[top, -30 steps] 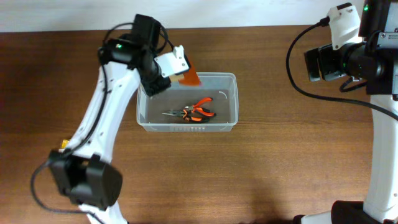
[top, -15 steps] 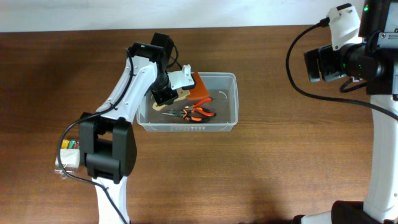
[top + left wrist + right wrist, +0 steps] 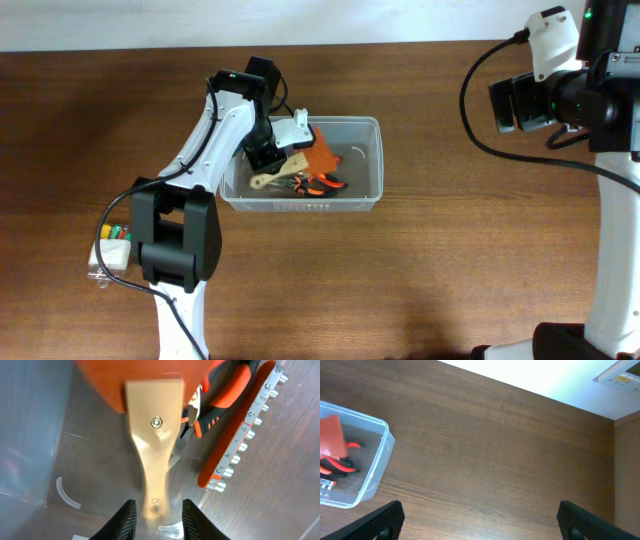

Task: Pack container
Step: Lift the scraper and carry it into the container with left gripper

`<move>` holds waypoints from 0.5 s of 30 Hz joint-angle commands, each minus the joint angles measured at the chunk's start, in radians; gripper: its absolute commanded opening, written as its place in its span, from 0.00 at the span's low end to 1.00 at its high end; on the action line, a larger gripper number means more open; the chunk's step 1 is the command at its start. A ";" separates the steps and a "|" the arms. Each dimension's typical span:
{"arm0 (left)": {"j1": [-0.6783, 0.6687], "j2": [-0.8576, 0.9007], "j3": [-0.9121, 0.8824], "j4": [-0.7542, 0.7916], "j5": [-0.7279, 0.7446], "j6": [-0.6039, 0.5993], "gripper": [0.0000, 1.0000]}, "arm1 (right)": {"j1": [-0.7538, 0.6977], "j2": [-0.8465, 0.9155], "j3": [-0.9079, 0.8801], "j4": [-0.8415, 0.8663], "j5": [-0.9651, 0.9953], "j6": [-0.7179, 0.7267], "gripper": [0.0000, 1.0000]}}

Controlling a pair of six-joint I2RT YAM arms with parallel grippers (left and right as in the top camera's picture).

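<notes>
The container [image 3: 372,160] is a clear plastic bin on the wooden table. In it lie orange-handled pliers [image 3: 322,183], an orange socket rail [image 3: 240,430] and a scraper with an orange blade [image 3: 318,155] and a wooden handle [image 3: 152,460]. My left gripper [image 3: 159,522] hovers inside the bin over the end of the handle. Its jaws stand apart, wider than the handle, and do not touch it. In the overhead view my left gripper [image 3: 272,160] is at the bin's left part. My right gripper [image 3: 480,527] is open and empty, high over bare table to the right of the bin [image 3: 370,480].
A small white box of coloured markers [image 3: 108,250] lies near the left arm's base. The right arm [image 3: 560,90] stands at the far right. The bin's wall [image 3: 30,435] is close on the left gripper's left side.
My left gripper came down into the bin with the scraper and opened. The scraper now lies on the tools, its handle pointing to the bin's front left. The right arm has not moved.
</notes>
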 commanded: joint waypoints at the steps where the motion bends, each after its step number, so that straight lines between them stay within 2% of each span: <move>1: -0.006 -0.002 0.007 -0.012 0.011 0.010 0.43 | -0.006 0.002 -0.002 0.000 0.012 0.010 0.99; 2: -0.006 -0.002 0.007 -0.014 0.011 0.010 0.47 | -0.006 0.002 -0.002 -0.001 0.012 0.010 0.99; 8: -0.006 -0.026 0.032 -0.043 0.002 0.009 0.51 | -0.006 0.002 -0.002 -0.001 0.012 0.010 0.99; 10: -0.006 -0.062 0.063 -0.053 -0.060 -0.042 0.55 | -0.006 0.002 -0.002 -0.001 0.012 0.010 0.99; 12: -0.006 -0.110 0.100 -0.067 -0.143 -0.115 0.73 | -0.006 0.002 -0.002 0.000 0.012 0.010 0.99; 14: -0.001 -0.176 0.137 -0.075 -0.250 -0.204 0.99 | -0.006 0.002 -0.002 -0.001 0.012 0.010 0.99; 15: 0.005 -0.220 0.150 -0.077 -0.303 -0.261 0.99 | -0.006 0.002 -0.002 -0.001 0.012 0.010 0.99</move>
